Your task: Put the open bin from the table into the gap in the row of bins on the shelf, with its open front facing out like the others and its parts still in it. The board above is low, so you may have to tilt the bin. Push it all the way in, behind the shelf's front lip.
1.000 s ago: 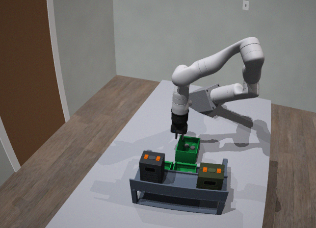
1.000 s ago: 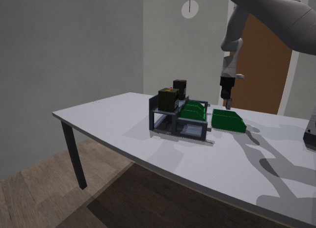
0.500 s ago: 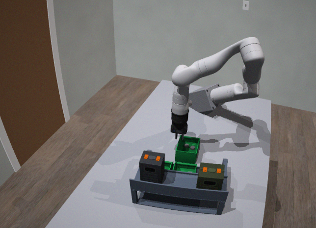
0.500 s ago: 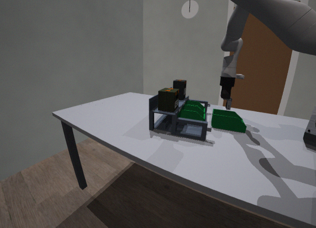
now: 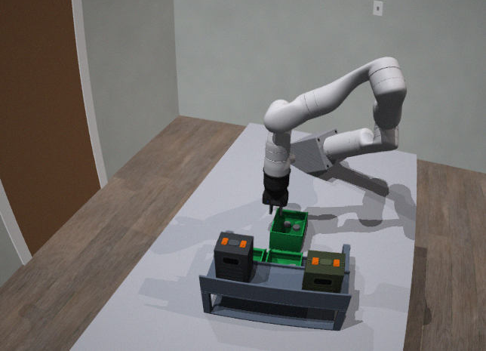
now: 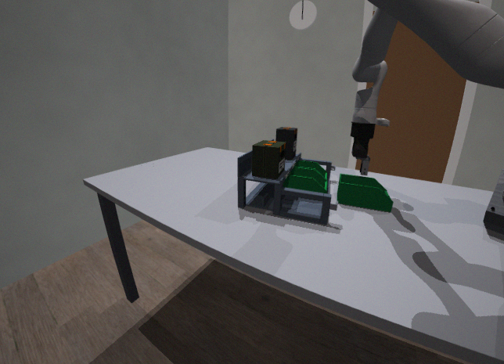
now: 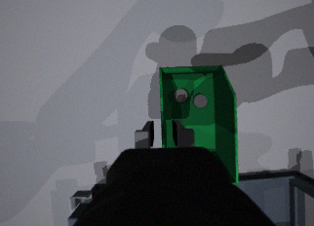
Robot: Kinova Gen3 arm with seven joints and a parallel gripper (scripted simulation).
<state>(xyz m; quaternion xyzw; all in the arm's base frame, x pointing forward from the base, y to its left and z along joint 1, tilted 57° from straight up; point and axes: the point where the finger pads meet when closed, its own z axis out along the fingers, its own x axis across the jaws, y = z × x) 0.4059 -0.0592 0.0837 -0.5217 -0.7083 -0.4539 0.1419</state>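
Observation:
The open green bin point(image 5: 288, 229) stands on the table right beside the grey shelf point(image 5: 275, 286); it also shows in the exterior view point(image 6: 363, 192). Two small grey round parts point(image 5: 292, 226) lie in it and show in the wrist view point(image 7: 190, 98). My gripper point(image 5: 275, 207) points straight down over the bin's far left wall. It is partly open, and in the wrist view point(image 7: 161, 133) its fingers stand on either side of that wall's rim without gripping it. Two more green bins point(image 5: 278, 256) sit in the shelf's row.
A black box point(image 5: 233, 256) and an olive box point(image 5: 323, 271), both with orange tabs, stand on the shelf's top board. The shelf has raised side posts and a front lip. The arm's base point(image 5: 314, 151) is mounted further back on the table.

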